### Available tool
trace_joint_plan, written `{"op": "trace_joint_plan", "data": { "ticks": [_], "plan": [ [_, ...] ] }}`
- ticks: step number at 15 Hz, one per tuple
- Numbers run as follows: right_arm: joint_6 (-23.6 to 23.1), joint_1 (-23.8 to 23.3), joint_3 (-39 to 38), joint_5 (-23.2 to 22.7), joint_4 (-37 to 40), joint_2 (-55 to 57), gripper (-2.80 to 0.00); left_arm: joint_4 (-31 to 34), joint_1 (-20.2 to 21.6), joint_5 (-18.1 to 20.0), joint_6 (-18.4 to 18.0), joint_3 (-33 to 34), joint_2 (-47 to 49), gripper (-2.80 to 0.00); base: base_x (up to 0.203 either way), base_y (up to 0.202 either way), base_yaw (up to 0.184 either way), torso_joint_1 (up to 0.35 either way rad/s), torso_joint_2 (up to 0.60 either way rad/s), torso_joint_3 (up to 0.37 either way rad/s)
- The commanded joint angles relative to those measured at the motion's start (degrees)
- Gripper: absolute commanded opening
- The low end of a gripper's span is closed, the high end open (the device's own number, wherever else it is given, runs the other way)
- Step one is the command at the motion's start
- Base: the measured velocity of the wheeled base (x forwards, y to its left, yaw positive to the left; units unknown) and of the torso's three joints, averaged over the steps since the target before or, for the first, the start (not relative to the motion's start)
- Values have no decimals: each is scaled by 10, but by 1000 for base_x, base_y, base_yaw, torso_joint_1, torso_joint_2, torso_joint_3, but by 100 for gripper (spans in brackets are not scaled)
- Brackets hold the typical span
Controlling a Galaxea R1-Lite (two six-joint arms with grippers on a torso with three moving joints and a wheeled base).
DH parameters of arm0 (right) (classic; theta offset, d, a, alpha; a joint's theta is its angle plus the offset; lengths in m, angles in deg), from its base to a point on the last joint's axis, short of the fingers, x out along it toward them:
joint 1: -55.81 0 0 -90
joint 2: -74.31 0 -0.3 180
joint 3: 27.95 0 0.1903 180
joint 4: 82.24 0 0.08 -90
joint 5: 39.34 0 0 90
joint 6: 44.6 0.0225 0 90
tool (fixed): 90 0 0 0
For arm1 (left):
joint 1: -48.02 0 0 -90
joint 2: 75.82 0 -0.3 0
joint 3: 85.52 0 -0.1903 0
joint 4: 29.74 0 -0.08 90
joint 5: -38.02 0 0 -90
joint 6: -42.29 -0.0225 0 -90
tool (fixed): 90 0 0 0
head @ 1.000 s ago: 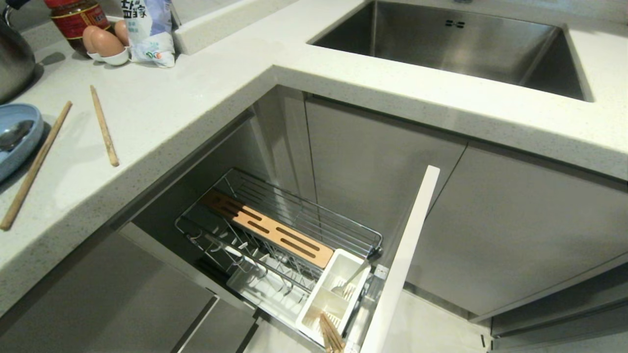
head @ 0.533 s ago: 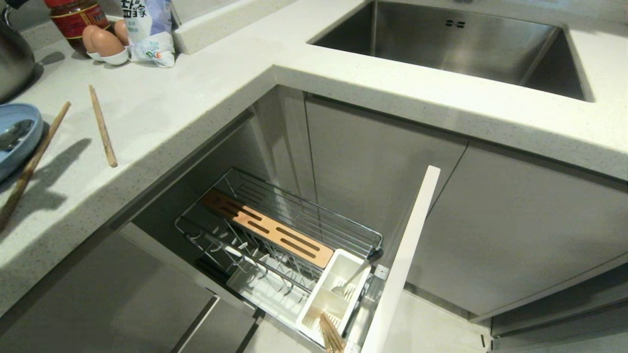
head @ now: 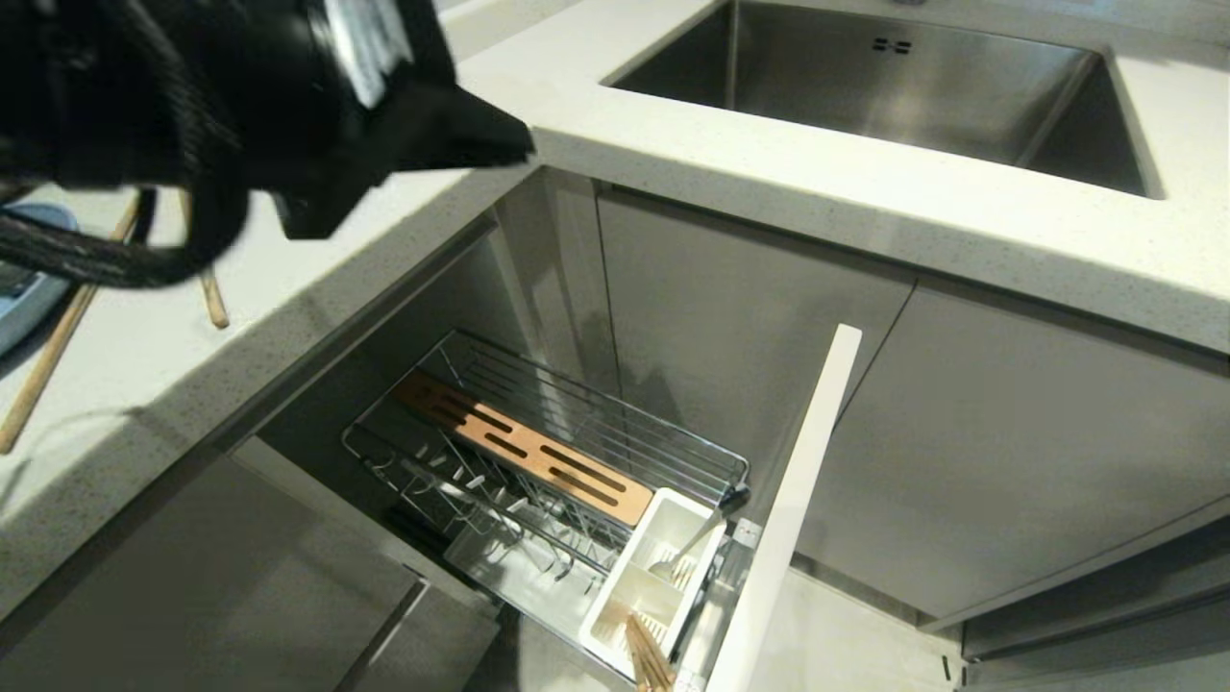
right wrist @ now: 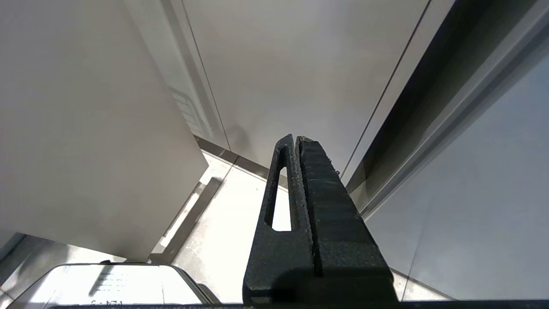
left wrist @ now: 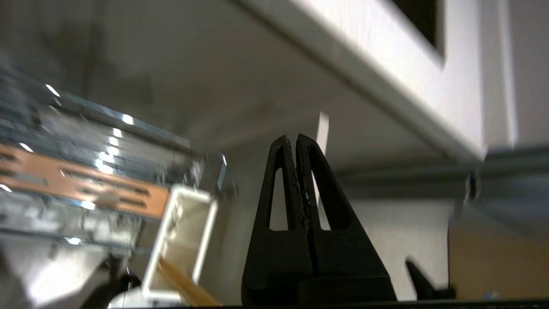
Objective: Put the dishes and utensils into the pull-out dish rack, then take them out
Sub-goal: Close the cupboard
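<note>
1. The left gripper [left wrist: 296, 141], fingers pressed together and holding nothing, hangs above the counter [head: 317, 231] edge, likely bound for the rack [head: 538, 452].
2. 2 chopsticks [head: 43, 375] lie on the counter; the rack stands pulled out below, open from above.
3. The right gripper [right wrist: 296, 139], fingers together, is parked low.

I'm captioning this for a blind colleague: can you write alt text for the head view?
The left arm looms dark over the countertop beside a steel sink. Below, the pulled-out dish rack has chopsticks and cutlery in its white caddy.
</note>
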Motion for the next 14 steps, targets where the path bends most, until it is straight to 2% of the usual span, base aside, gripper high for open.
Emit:
{"op": "trace_joint_plan", "data": {
  "ticks": [1, 4, 7, 10, 14],
  "plan": [
    [0, 0, 0, 0, 0, 0, -280, 15, -55, -4, 10, 3, 76, -280, 0, 0, 0, 0, 0, 0],
    [0, 0, 0, 0, 0, 0, -280, 55, -122, 14, 45, 0, 147, -280, 0, 0, 0, 0, 0, 0],
    [0, 0, 0, 0, 0, 0, -280, 75, -154, 70, 77, 0, 197, -280, 0, 0, 0, 0, 0, 0],
    [0, 0, 0, 0, 0, 0, -280, 89, -164, 96, 87, 2, 225, -280, 0, 0, 0, 0, 0, 0],
    [0, 0, 0, 0, 0, 0, -280, 104, -164, 96, 84, 1, 249, -280, 0, 0, 0, 0, 0, 0]
  ]
}}
